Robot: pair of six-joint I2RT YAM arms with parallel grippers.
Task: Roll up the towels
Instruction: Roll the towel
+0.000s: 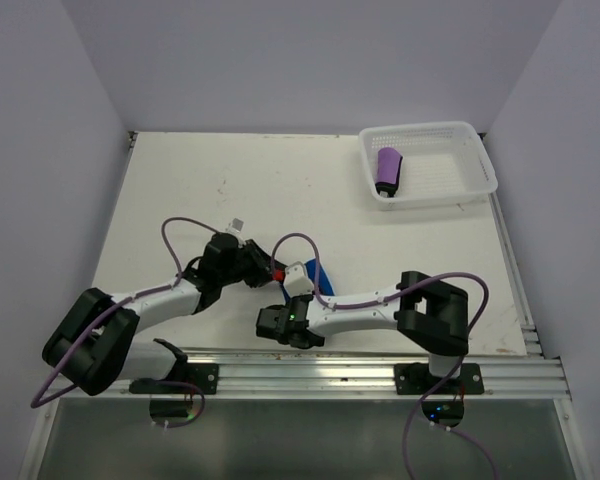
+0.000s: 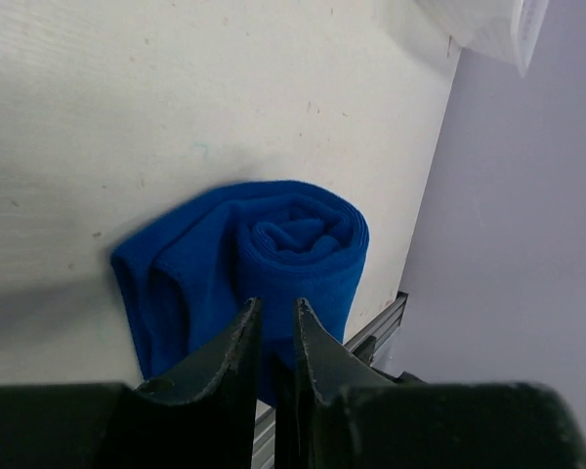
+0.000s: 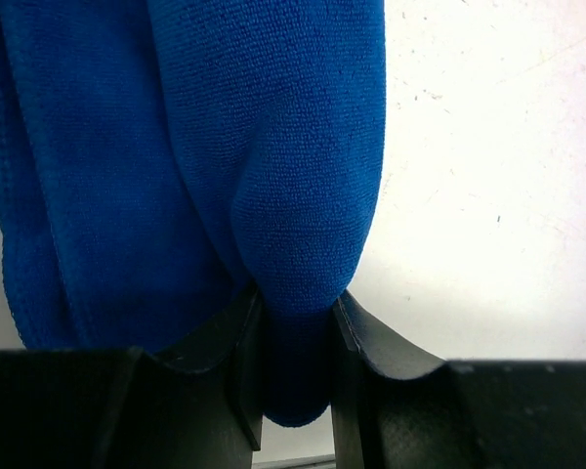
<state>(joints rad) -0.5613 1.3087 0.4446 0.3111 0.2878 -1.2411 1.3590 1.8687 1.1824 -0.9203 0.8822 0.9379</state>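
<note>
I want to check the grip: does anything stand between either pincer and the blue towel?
Nothing visible does. The left pincer is slightly open above the rolled blue towel, the right pincer closed on a fold of it; the cloth sits directly in the right grip.

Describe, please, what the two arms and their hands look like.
Both the left arm and the right arm have white links, bulky black joints and a looping purple cable. The left hand and right hand each have two matte black, tapered fingers. A small green light glows near the right arm's wrist.
</note>
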